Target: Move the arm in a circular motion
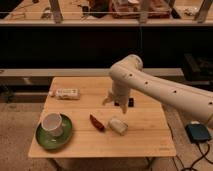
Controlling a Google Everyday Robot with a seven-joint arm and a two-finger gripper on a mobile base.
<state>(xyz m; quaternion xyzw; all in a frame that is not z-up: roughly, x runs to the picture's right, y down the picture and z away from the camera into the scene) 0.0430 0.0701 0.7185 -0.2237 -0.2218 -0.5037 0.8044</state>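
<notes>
The cream-white arm (165, 90) reaches in from the right edge over the wooden table (145, 142). Its bulbous elbow (127, 70) sits above the table's back middle, and the last segment drops straight down from it. The gripper (116, 103) hangs well above the table's middle, pointing down. It is right in front of a small black object (131, 102), which it partly hides. It holds nothing that I can see.
A white cup (51, 123) stands on a green plate (54, 140) at the front left. A red item (96, 123) and a pale packet (118, 126) lie just in front of the gripper. A white package (66, 93) lies at the back left. A dark device (199, 133) sits on the floor at the right.
</notes>
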